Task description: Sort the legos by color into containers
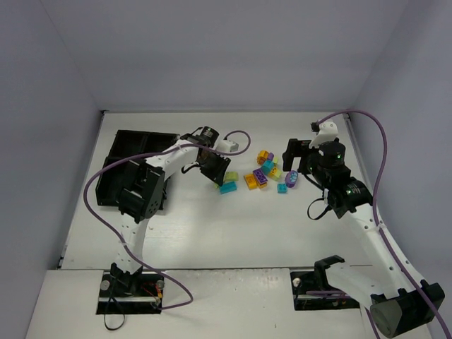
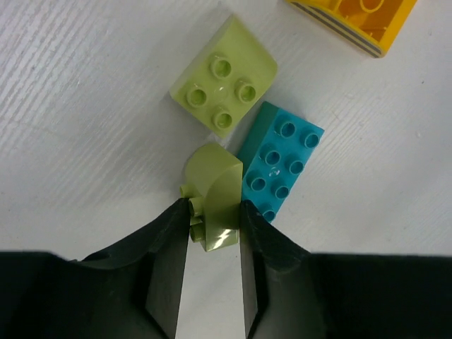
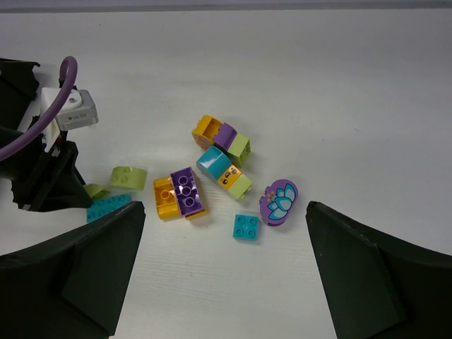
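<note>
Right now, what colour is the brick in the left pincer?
The brick is yellow-green; left wrist view shows it best.

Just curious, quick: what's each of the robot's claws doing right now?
Left gripper: closed, holding a yellow-green brick.
Right gripper: open, holding nothing.

Glossy plastic legos (matt table)

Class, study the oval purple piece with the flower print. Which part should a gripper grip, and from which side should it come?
Probably from straight above, closing on the long edges of the oval purple piece, across its narrow width. It seems to lie flat, print up, so only its rim offers grip; the small cyan brick lies close by its lower left edge, crowding that side.
</note>
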